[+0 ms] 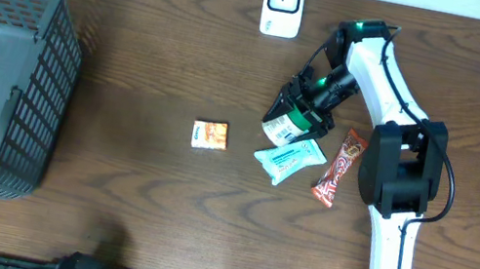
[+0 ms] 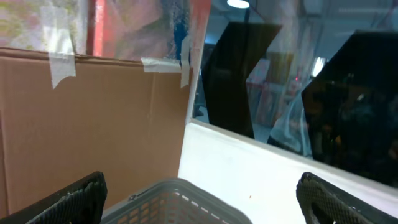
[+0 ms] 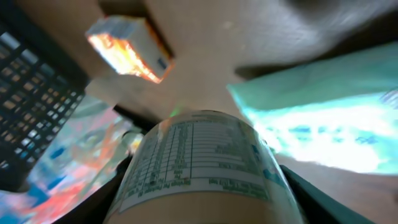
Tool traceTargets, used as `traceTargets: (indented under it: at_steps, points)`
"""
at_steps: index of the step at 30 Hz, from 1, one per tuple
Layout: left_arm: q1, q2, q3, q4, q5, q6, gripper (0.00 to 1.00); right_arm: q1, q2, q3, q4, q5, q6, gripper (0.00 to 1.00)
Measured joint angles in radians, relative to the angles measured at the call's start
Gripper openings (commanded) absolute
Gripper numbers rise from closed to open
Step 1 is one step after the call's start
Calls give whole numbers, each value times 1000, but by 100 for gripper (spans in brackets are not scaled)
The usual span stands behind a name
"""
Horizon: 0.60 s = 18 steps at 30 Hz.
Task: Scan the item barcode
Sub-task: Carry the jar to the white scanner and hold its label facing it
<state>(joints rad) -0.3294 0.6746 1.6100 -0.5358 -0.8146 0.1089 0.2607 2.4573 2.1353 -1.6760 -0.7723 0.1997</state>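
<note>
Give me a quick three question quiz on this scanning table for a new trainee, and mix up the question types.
1. True or false: the right gripper is holding the labelled container.
2. Which loose item on the table lies farthest toward the grey basket?
A. the red snack bar
B. the teal packet
C. the small orange box
3. Fill the gap: the left gripper, near the basket, has its jaws ____.

Key: 1 true; 2 C; 3 open.
</note>
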Motion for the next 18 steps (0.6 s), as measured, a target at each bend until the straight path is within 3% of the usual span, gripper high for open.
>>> traceTargets:
  at_steps: [7,11,18]
  points:
    - [0,-36,0,0,0,-8,98,-2,5,113,62,101,0,39]
    - [0,-35,0,-3,0,-8,98,5,5,251,125,251,12,43]
    - [0,-35,0,-12,0,-8,98,53,5,350,387,555,38,42]
